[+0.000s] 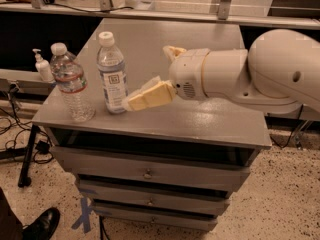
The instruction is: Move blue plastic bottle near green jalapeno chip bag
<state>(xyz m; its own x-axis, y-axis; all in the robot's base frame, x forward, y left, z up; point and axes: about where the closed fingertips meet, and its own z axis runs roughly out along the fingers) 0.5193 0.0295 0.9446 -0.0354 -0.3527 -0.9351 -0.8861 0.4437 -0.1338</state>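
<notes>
Claw (133, 100) just beside blue plastic bottle (111, 74)

The arm (280, 69) is running off the frame at 3 o'clock and covering the table (150, 39) behind it. The gripper (136, 98) is sitting at 3 o'clock of the blue plastic bottle (111, 71); I am failing to tell whether they are touching. The bottle's label print is showing too small to read.
</notes>
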